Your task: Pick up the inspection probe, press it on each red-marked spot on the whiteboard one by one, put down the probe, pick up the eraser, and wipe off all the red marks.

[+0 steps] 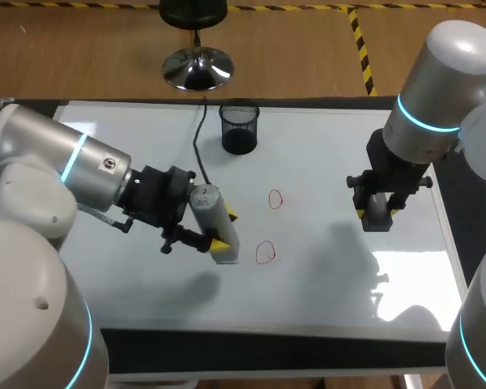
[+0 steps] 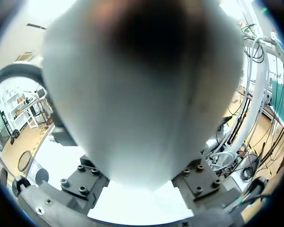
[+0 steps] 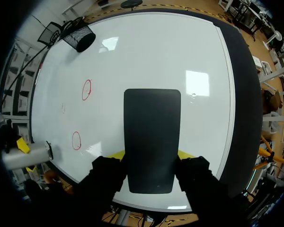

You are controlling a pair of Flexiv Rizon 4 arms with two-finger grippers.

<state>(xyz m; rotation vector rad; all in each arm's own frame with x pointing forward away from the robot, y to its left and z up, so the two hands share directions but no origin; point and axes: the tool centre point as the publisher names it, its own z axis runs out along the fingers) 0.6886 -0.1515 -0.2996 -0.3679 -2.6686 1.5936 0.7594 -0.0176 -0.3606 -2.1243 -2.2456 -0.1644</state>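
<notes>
The white, cylindrical inspection probe (image 1: 213,227) hangs tip-down over the whiteboard (image 1: 332,275), with my left gripper (image 1: 223,230) shut on it, just left of the nearer red circle (image 1: 265,252). A second red circle (image 1: 275,198) lies a little farther back. In the left wrist view the probe (image 2: 142,94) fills the space between the fingers. My right gripper (image 1: 377,212) is shut on the dark grey eraser (image 1: 377,217), held above the board's right part. In the right wrist view the eraser (image 3: 151,137) sits between the yellow tips, with both red circles (image 3: 86,89) (image 3: 76,140) and the probe (image 3: 26,156) off to its side.
A black mesh cup (image 1: 240,128) stands at the back middle of the board and also shows as the mesh cup (image 3: 80,35) in the right wrist view. A thin black cable (image 1: 198,142) runs from the probe toward the back edge. A dark border frames the whiteboard.
</notes>
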